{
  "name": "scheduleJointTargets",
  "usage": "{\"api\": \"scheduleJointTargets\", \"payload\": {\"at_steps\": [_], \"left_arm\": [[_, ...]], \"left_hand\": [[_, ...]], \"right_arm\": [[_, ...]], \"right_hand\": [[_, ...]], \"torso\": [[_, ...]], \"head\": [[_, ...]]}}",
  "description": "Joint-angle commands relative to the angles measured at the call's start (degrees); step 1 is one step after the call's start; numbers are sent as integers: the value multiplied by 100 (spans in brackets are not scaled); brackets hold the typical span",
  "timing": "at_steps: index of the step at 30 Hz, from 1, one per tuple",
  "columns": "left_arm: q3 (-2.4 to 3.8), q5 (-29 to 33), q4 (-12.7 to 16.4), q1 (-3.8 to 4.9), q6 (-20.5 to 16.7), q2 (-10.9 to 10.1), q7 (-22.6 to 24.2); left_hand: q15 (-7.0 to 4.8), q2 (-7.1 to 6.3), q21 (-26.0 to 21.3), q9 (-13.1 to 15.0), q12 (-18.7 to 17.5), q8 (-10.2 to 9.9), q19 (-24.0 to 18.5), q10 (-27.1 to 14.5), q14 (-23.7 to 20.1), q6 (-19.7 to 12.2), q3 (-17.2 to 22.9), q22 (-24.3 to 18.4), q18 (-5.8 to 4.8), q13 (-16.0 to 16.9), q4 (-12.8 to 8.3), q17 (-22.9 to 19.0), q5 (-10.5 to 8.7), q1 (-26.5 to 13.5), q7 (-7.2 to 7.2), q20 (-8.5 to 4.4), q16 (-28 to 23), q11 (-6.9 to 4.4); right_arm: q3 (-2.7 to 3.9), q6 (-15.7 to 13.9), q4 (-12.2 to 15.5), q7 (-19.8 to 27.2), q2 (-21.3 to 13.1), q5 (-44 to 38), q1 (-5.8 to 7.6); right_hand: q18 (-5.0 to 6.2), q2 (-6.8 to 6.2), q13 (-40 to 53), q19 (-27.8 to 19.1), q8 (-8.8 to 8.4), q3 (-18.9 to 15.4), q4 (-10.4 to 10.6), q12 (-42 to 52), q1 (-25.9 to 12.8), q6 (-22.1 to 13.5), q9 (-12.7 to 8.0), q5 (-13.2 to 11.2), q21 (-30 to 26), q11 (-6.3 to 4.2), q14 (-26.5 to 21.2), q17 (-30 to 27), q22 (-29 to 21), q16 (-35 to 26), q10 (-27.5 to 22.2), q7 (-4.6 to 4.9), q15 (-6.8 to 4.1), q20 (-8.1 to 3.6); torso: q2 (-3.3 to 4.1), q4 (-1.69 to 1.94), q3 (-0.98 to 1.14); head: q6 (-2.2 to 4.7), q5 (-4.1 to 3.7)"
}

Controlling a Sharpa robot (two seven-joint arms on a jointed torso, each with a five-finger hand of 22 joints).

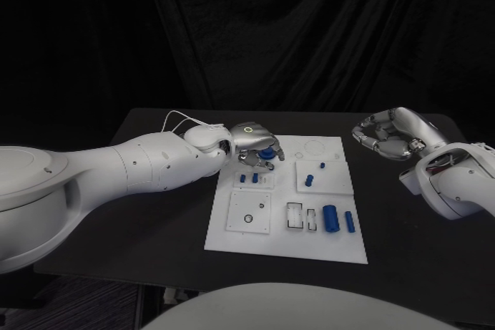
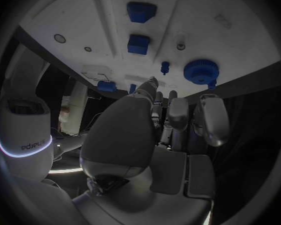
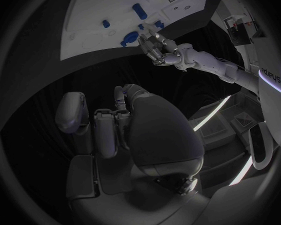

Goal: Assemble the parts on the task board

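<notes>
The white task board [image 1: 232, 237] lies mid-table. My left hand [image 1: 252, 139] hovers over its far left corner, fingers stretched out just above a blue gear [image 1: 267, 154]. In the left wrist view the gear [image 2: 201, 71] lies flat on the board beyond the fingertips [image 2: 209, 101], and nothing is in the hand [image 2: 168, 130]. A small blue peg [image 2: 165, 66] stands beside the gear. Two short blue pegs [image 1: 249, 177] stand nearer the board's middle. My right hand [image 1: 387, 134] hangs off the board's far right side, fingers curled in and holding nothing.
A large blue cylinder [image 1: 331, 218] and a slimmer one [image 1: 350, 221] lie at the board's near right, beside two rectangular slots [image 1: 295, 214]. A blue piece [image 1: 310, 179] sits on a square plate. The black table [image 1: 154, 222] surrounds the board.
</notes>
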Motion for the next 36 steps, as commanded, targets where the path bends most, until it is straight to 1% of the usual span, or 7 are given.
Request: {"api": "scheduleJointTargets", "payload": {"at_steps": [1,14,18,20,25,29,36], "left_arm": [[6,-70,-5,5,216,29,-150],[5,-71,-91,-17,397,102,-207],[5,-71,-129,-24,461,120,-245],[5,-71,-146,-27,468,130,-250],[5,-71,-177,-32,465,156,-242],[5,-71,-223,-40,475,188,-230],[5,-71,-286,-67,543,232,-244]], "left_hand": [[6,-22,28,15,8,40,45,74,37,50,38,954,-57,28,-3,7,41,-38,10,10,41,1],[4,-40,53,58,83,17,38,285,32,88,143,954,-56,184,-1,-24,66,-45,30,12,71,-10],[5,-43,46,62,91,8,32,300,23,83,152,951,-54,210,10,-46,70,-64,37,13,64,7],[9,-35,38,66,95,6,27,309,8,86,168,948,-53,225,9,-75,82,-59,37,15,50,15],[18,-31,66,112,145,36,29,397,15,172,240,953,-57,335,-8,-71,116,-48,71,21,75,17],[10,-31,72,146,179,55,26,454,20,223,288,953,-55,411,-28,-74,142,-33,88,17,91,-6],[7,-29,51,168,198,61,12,496,-9,245,311,945,-50,460,-20,-132,140,-53,105,15,65,-4]], "right_arm": [[5,54,12,-65,-4,-4,-14],[5,73,23,-85,3,-4,-16],[5,95,25,-101,3,-4,-16],[5,104,24,-108,4,-4,-16],[5,126,22,-118,9,-4,-16],[5,147,25,-128,6,-4,-16],[5,176,33,-159,-1,-4,-16]], "right_hand": [[71,2,878,50,21,28,-8,22,65,-33,5,24,35,20,326,1012,794,29,39,4,-19,5],[70,8,880,57,22,36,-5,25,67,-47,7,36,38,20,332,1019,797,39,45,5,-19,5],[70,8,880,57,22,36,-5,25,67,-47,7,36,38,20,332,1019,797,39,45,5,-19,5],[70,8,880,57,22,36,-5,25,67,-47,7,36,38,20,332,1019,797,39,45,5,-19,5],[71,10,881,56,23,40,-6,27,70,-52,8,41,33,20,331,1017,796,36,48,5,-19,5],[71,10,881,56,23,40,-6,27,70,-52,8,41,33,20,331,1017,796,36,48,5,-19,5],[71,10,881,56,23,40,-6,27,70,-52,8,41,33,20,331,1017,796,36,48,5,-19,5]], "torso": [[3,8,0],[7,11,-4],[6,4,2],[2,10,3],[3,17,-4],[-2,11,0],[1,21,-1]], "head": [[-1,-17],[-1,-24],[-1,-14],[-1,-15],[-1,-13],[-1,-6],[-1,-31]]}}
